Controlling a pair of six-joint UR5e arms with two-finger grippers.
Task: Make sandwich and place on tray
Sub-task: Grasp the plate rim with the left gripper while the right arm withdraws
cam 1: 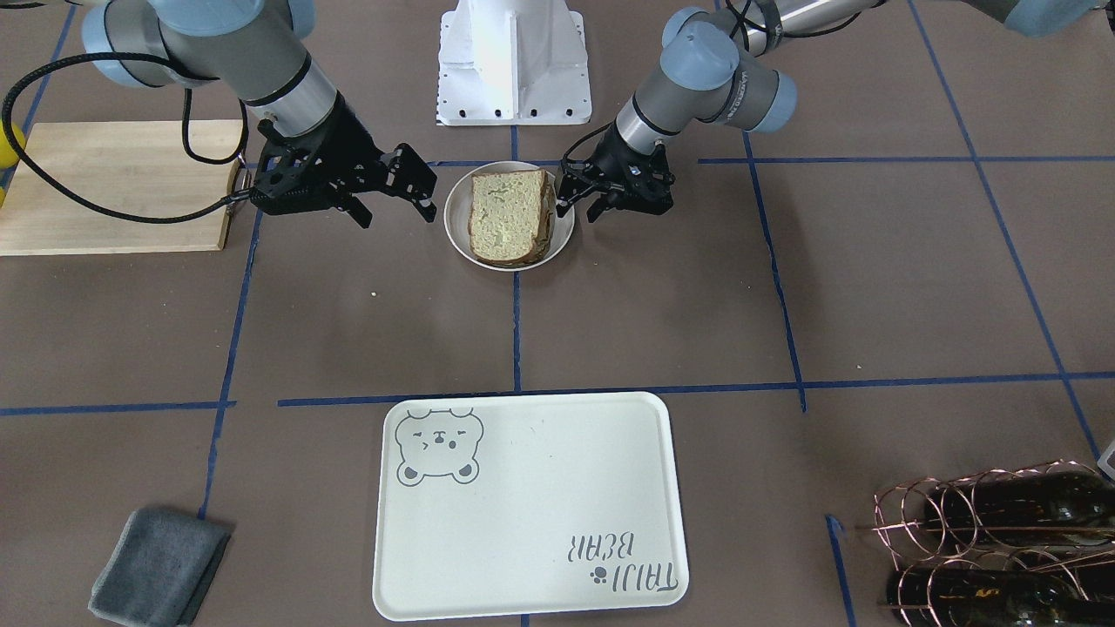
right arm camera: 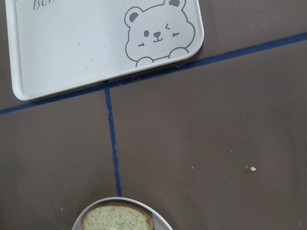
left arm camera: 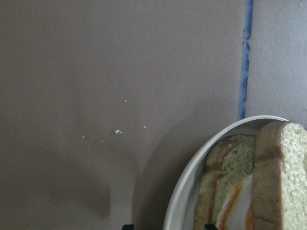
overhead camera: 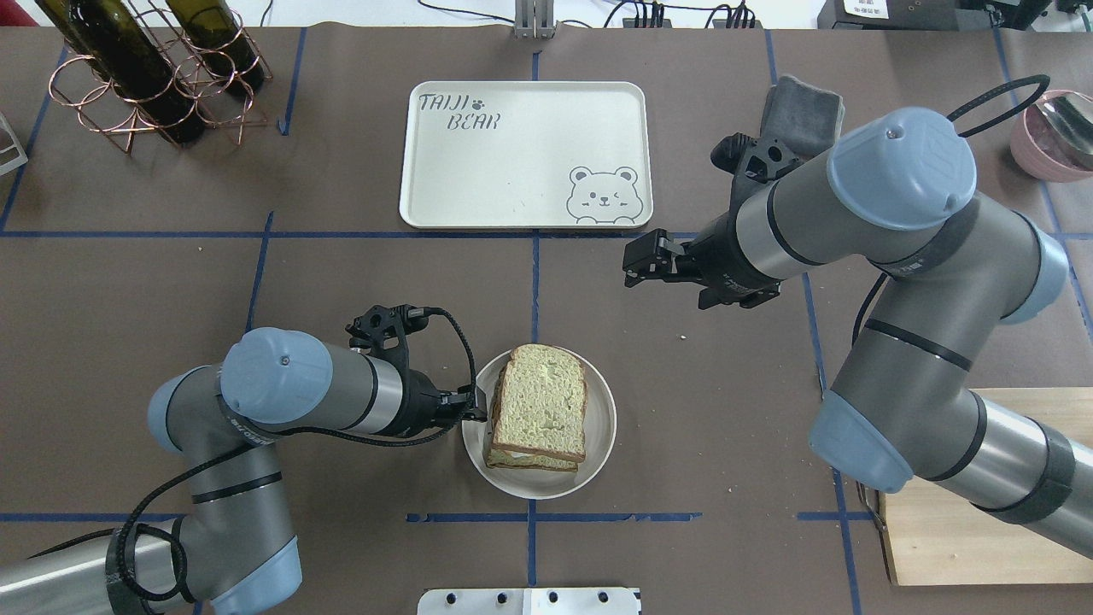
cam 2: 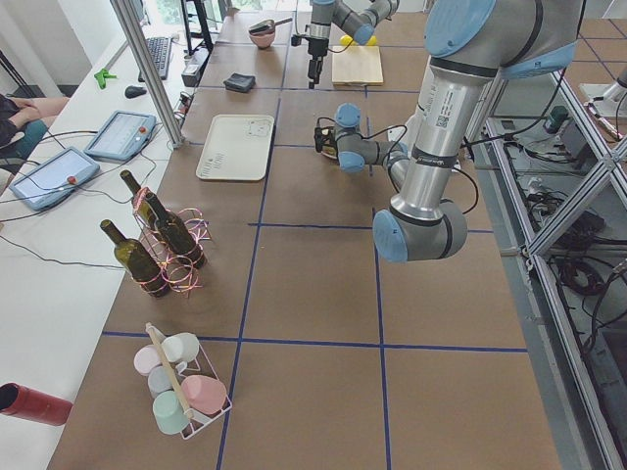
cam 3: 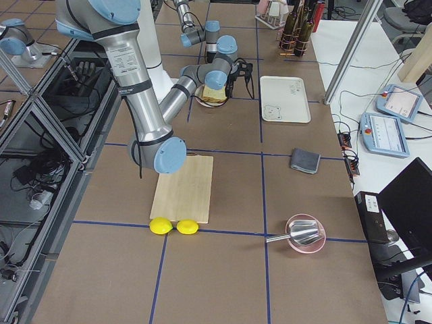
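The sandwich (cam 1: 510, 218), two bread slices with egg between them, lies on a small round white plate (cam 1: 455, 231) near the robot's base. In the left wrist view the egg's white and orange show between the slices (left arm camera: 240, 201). My left gripper (cam 1: 579, 207) is low at the plate's rim (overhead camera: 602, 427); its jaws stand apart, one tip outside and one inside the rim. My right gripper (cam 1: 396, 213) is open and empty, above the table on the plate's other side. The cream bear tray (cam 1: 531, 514) lies empty further out; it also shows in the right wrist view (right arm camera: 72, 52).
A wooden cutting board (cam 1: 113, 187) lies on my right side, with two lemons (cam 3: 174, 226) at its end. A grey cloth (cam 1: 161, 566) lies beside the tray. A copper rack of wine bottles (cam 1: 993, 540) is at the far left corner. A pink bowl (overhead camera: 1050, 132) is far right.
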